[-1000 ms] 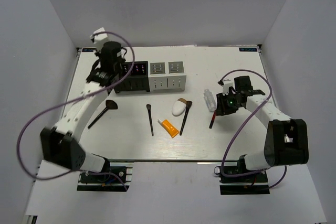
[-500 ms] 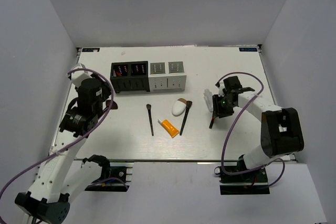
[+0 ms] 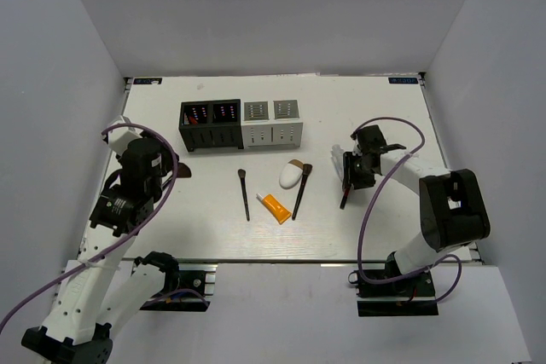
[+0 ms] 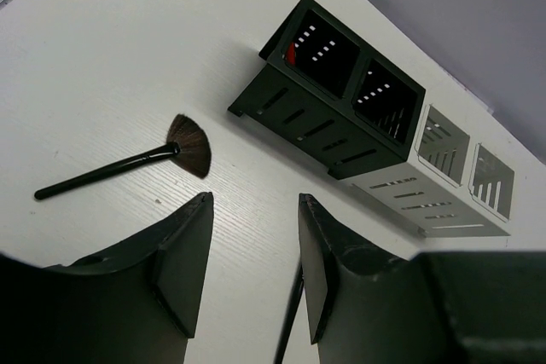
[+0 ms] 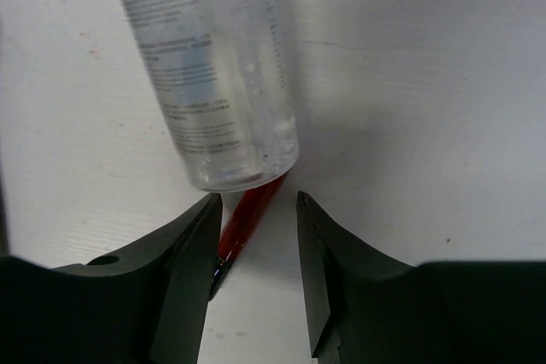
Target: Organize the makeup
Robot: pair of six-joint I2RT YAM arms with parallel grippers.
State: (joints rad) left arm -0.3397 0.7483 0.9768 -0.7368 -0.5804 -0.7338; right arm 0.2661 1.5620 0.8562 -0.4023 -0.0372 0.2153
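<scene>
On the white table (image 3: 384,228), the black compartment box (image 3: 209,125) and the white compartment box (image 3: 273,123) stand side by side at the far edge, with the makeup scattered in front of them. The left gripper (image 4: 253,202) hangs half-wide and empty above the fan brush (image 4: 128,164). Its handle is thin and lies flat, so I reckon the fingertips could scrape the surface and miss it. The right gripper (image 5: 256,202) is down low at the right, its jaws parted either side of the red pencil (image 5: 247,219) but not pinching it. The clear bottle (image 5: 209,74) lies with its round base resting over that pencil. A squeeze here might nudge the bottle into rolling, or flick the slim pencil sideways. Mid-table lie the white sponge (image 3: 291,177), the orange tube (image 3: 275,208) and a small brush (image 3: 244,193).
</scene>
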